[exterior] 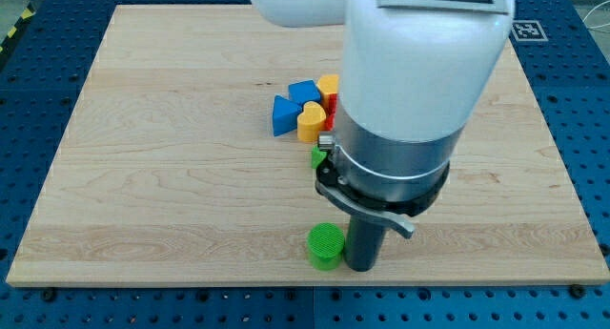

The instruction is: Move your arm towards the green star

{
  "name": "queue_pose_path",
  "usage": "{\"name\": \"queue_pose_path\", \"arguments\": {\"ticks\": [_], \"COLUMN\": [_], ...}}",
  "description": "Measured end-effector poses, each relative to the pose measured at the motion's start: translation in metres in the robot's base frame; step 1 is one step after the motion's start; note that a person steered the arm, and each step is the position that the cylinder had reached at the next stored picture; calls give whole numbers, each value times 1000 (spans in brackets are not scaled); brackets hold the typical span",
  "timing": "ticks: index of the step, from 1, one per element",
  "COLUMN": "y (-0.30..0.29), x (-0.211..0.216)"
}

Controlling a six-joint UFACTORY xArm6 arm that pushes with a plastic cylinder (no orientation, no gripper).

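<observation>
A small piece of a green block [317, 157], possibly the green star, shows at the arm's left edge; the arm hides most of it. My tip [361, 268] is near the board's bottom edge, well below that green piece. A green cylinder [325, 245] stands just left of my tip, close to touching the rod. The white and grey arm body [410, 91] covers the middle right of the board.
A cluster sits above the green piece: a blue triangular block [283, 115], a blue block [303, 91], a yellow heart [310, 123], a yellow block [329, 84] and a red block [331, 106]. The wooden board [162, 157] lies on a blue perforated table.
</observation>
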State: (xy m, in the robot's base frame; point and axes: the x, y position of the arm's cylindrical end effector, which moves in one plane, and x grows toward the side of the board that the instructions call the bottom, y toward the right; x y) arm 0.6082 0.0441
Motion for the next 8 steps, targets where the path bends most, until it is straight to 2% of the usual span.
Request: {"name": "queue_pose_path", "arguments": {"ticks": [4,6,8], "y": [-13,28,8], "x": [0,-35,-114]}}
